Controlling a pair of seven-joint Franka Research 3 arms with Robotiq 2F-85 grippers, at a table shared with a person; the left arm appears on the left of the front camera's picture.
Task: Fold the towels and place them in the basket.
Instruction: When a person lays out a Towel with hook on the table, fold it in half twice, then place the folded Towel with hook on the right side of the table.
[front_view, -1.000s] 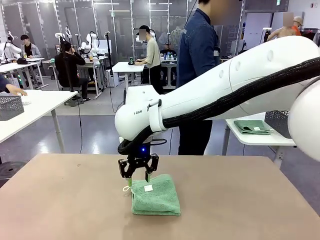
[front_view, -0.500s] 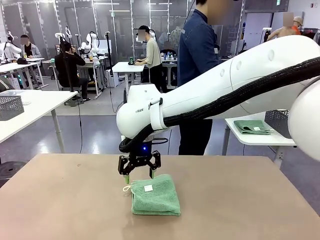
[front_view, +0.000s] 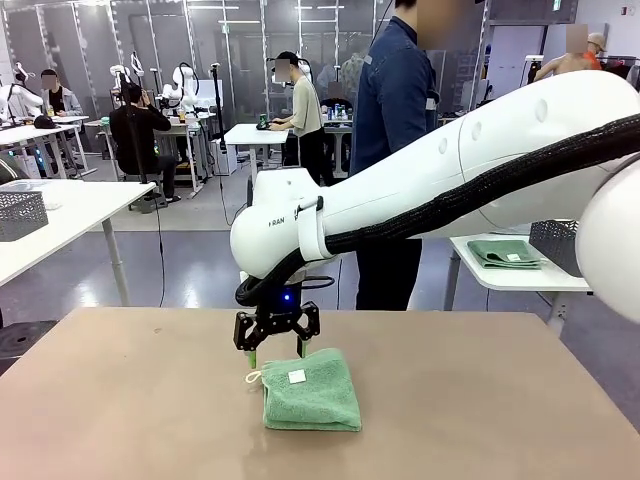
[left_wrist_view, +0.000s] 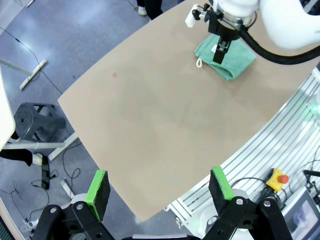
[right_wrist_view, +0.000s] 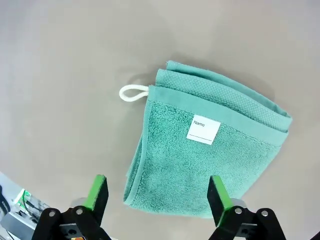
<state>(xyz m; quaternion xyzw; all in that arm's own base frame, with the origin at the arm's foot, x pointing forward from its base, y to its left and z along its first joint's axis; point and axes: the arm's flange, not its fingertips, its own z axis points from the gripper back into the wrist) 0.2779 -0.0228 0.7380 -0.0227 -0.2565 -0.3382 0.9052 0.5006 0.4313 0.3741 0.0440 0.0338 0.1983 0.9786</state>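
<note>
Evidently held right tool (front_view: 278, 356) spread wide, empty, just above far edge of folded green towel (front_view: 312, 395) on counter (front_view: 480, 400); held left tool (left_wrist_view: 159, 187) equally spread, high over counter.

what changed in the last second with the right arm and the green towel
The right gripper rose slightly off the far edge of the green towel and its jaws spread a little wider, holding nothing. The folded towel stayed put on the table.

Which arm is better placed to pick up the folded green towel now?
Right. The right pincer hangs open just over the green towel; the left pincer, also open, is far from it across the table.
</note>
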